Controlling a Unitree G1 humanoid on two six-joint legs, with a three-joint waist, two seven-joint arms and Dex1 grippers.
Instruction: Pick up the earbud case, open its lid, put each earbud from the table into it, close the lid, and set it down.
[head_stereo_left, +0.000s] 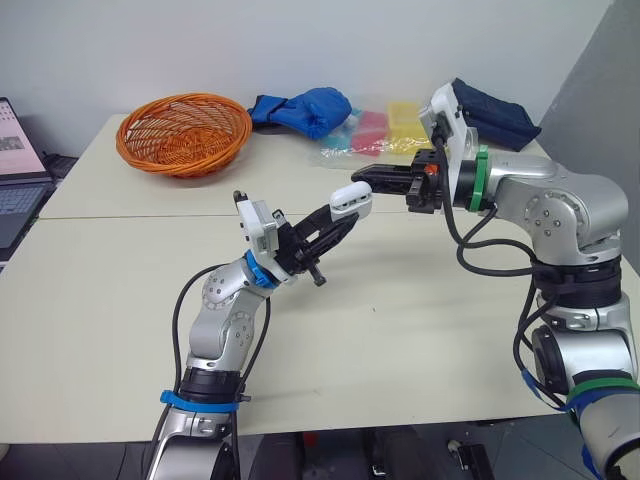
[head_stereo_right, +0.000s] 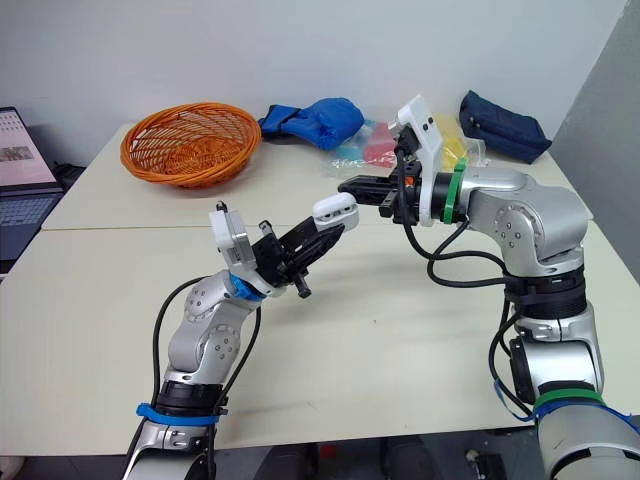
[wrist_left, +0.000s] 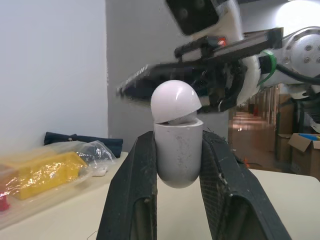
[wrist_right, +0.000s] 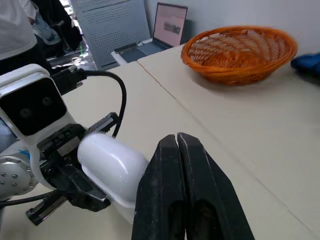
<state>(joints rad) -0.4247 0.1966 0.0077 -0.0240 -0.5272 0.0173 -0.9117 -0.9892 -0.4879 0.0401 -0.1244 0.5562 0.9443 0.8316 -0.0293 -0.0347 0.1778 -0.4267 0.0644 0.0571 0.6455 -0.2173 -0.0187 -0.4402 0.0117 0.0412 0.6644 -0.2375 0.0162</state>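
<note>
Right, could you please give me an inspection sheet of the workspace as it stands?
Surface: beige table, two tops butted together along a seam.
Job's things: white earbud case held above the table, lid slightly ajar.
Clutter: orange wicker basket, blue fabric bundle, dark blue pouch and plastic bags with yellow and pink contents, all at the far side.
Grippers: left gripper shut on the case body; right gripper shut, tips at the lid, contact unclear.
Cables: black cables loop along each arm, apart from the case.
Surroundings: open laptop to the robot's left; white wall behind; a person standing nearby.
</note>
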